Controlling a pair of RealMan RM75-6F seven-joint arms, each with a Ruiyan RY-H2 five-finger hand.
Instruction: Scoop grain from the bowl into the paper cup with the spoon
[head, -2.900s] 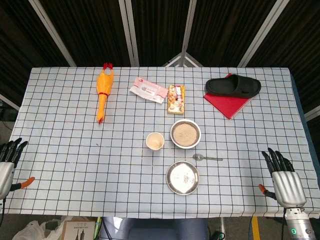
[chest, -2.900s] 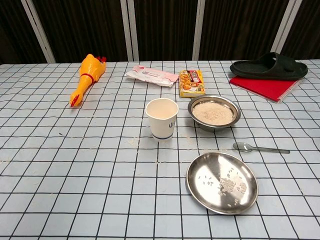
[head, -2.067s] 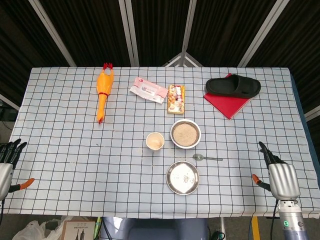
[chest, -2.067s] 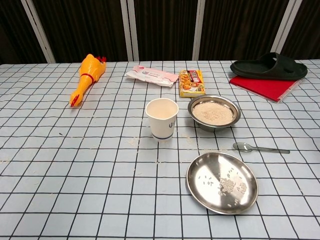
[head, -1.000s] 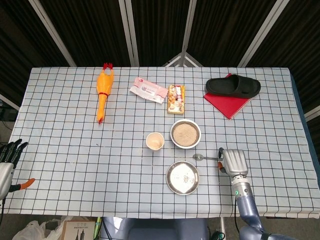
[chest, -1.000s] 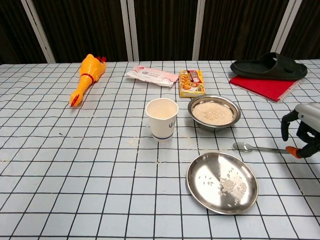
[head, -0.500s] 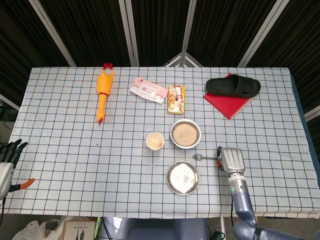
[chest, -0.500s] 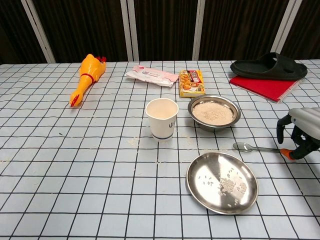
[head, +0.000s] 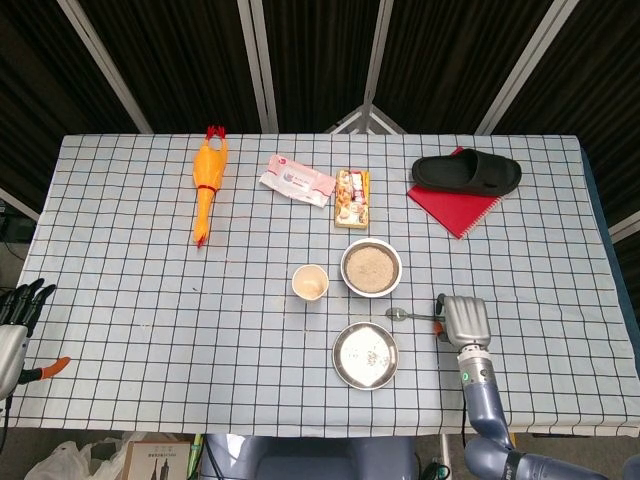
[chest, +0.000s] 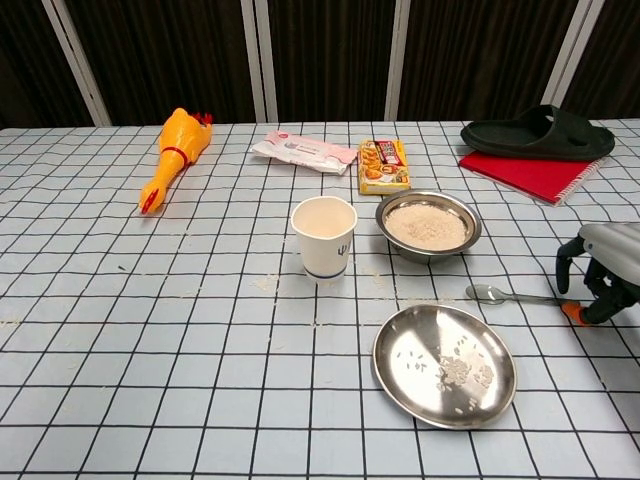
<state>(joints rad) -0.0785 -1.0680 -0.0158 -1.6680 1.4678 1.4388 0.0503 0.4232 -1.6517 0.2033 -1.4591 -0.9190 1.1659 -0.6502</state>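
A metal spoon (head: 412, 316) (chest: 510, 295) lies flat on the checked cloth, bowl end to the left, in front of the steel bowl of grain (head: 371, 267) (chest: 428, 225). The paper cup (head: 310, 283) (chest: 323, 236) stands upright left of the bowl. My right hand (head: 463, 320) (chest: 600, 270) hovers at the spoon's handle end, fingers arched down with a gap between them and the orange-tipped thumb; the spoon stays on the table. My left hand (head: 12, 332) hangs off the table's left front edge with fingers spread, holding nothing.
A shallow steel plate (head: 365, 354) (chest: 443, 364) with a few grains sits just in front of the spoon. At the back lie a rubber chicken (head: 207, 185), a pink packet (head: 297, 180), a snack box (head: 352, 198), and a black slipper (head: 467, 172) on a red notebook (head: 455, 208).
My right hand came in from the table's right front corner to the spoon's handle end, and has barely shifted in the last half second. Spoon, bowl, cup and left hand stayed put.
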